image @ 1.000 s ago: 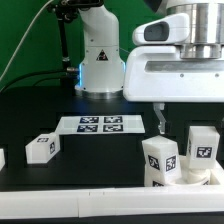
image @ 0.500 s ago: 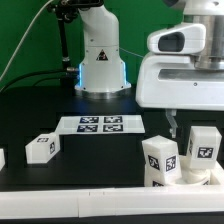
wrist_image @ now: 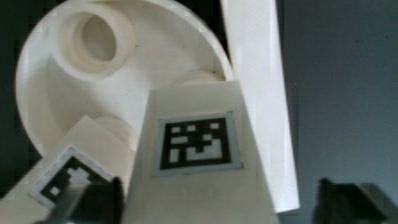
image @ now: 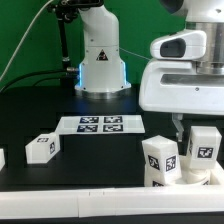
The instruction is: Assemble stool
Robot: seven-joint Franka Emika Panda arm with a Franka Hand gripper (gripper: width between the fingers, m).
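The round white seat [image: 192, 180] lies at the exterior view's lower right with two tagged white legs standing in it, one [image: 160, 158] nearer the front and one [image: 203, 142] further right. My gripper [image: 180, 128] hangs just above them, its fingers down beside the right-hand leg. In the wrist view the gripper [wrist_image: 222, 205] is open and straddles a tagged leg [wrist_image: 199, 140], with a gap at one finger [wrist_image: 352, 202]. The seat [wrist_image: 151, 65] with an empty socket [wrist_image: 98, 40] lies behind it. A second leg [wrist_image: 63, 180] stands beside it.
A loose tagged leg [image: 40, 147] lies at the exterior view's left, and another shows at the left edge [image: 2, 157]. The marker board [image: 100, 124] lies mid-table. A low white wall [image: 90, 205] runs along the front. The robot base [image: 98, 60] stands behind.
My gripper has moved toward the exterior view's right and now hangs over the seat by the right-hand leg. The legs and seat have not moved.
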